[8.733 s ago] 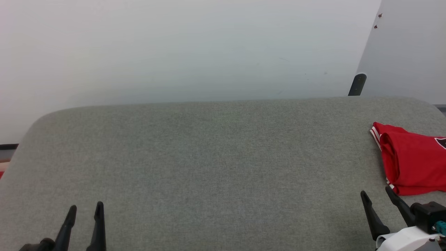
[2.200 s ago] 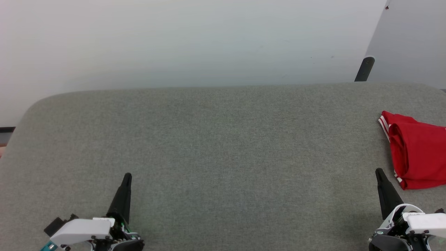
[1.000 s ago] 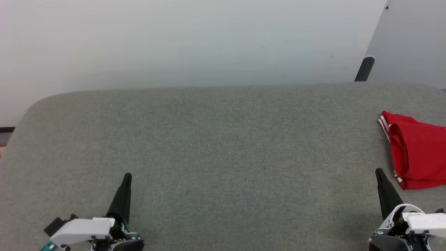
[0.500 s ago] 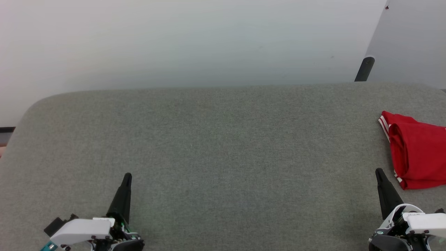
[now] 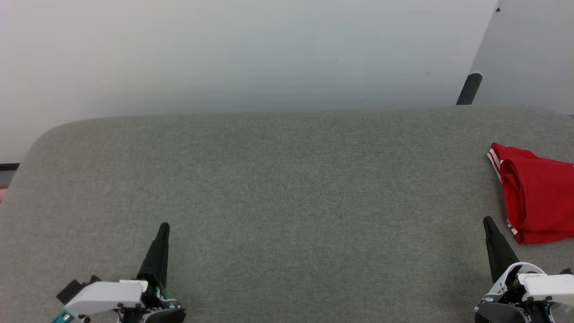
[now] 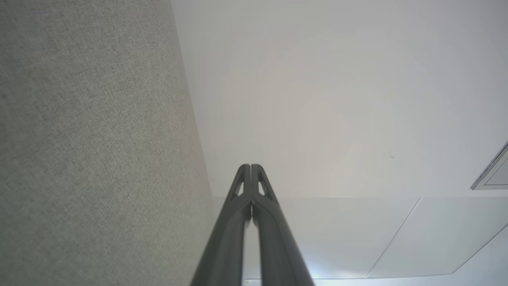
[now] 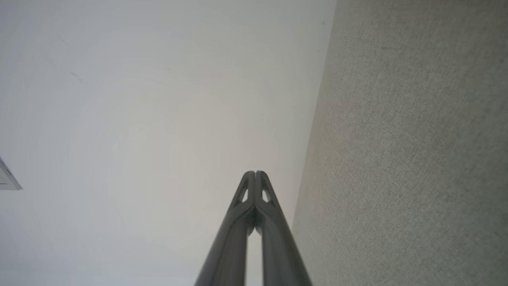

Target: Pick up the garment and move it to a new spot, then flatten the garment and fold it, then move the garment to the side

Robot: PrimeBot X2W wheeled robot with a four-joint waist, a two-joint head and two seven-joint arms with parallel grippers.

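The red striped-trim jersey shirt (image 5: 536, 197) is seen folded just ahead and to the right of the right end effector (image 5: 487, 221), closed and empty like the left end effector (image 5: 164, 227), so the move-aside step is judged finished, with only a retreat called for.

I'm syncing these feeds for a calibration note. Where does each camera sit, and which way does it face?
Head view: on the head, facing forward and down over the grey table toward the white wall; left gripper and right gripper at the bottom, red garment far right.
Left wrist view: on the left wrist, sighting along its shut fingers; table on its left, wall on its right.
Right wrist view: mirrored; shut fingers, wall left, table right.
Shared: all three show table and wall.
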